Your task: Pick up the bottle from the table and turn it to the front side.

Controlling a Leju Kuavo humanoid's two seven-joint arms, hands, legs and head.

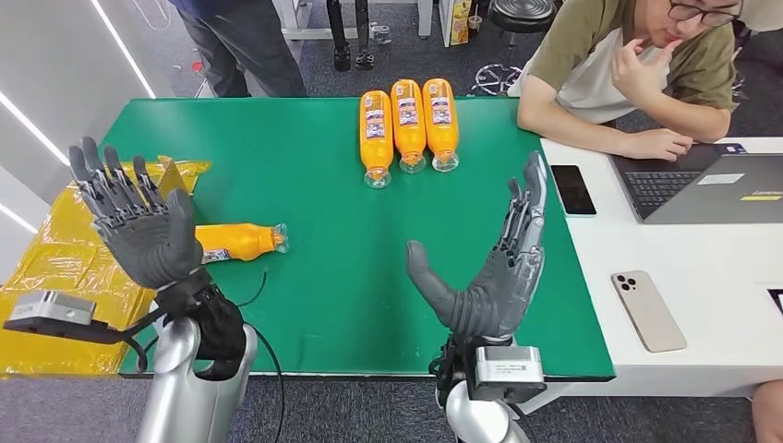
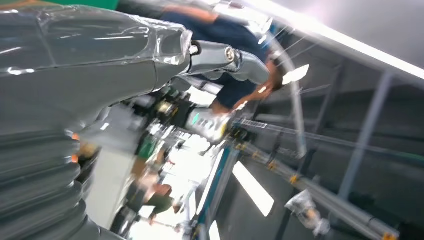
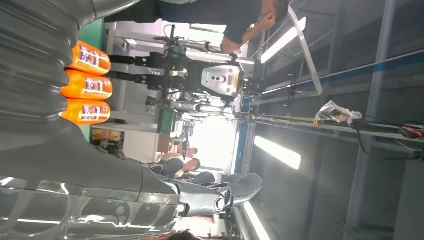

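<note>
Both hands raised at the near edge of the green table (image 1: 305,305), palms up off the surface, holding nothing. Left hand (image 1: 138,221) has its fingers spread and pointing away; right hand (image 1: 494,268) is edge-on, fingers straight and close together, thumb stuck out to the left. Lone bottle (image 1: 238,242) lies on its side on the near left of the table, cap end pointing right, its butt end hidden behind the left hand. It sits just right of and below that hand's palm, not touched as far as the head view shows; the right hand is well apart from it. Three more bottles (image 1: 407,125) lie side by side at the far middle, caps toward the near edge. Judgement: bottle looks like full orange drink in thin plastic, so moderately heavy, smooth, round and apt to roll; body may dent under a hard squeeze. Best hold seems around the mid-body at the label, fingers wrapping from above. Laptop (image 1: 711,185) and two phones (image 1: 646,309) on the white desk at right; a person leans there.
</note>
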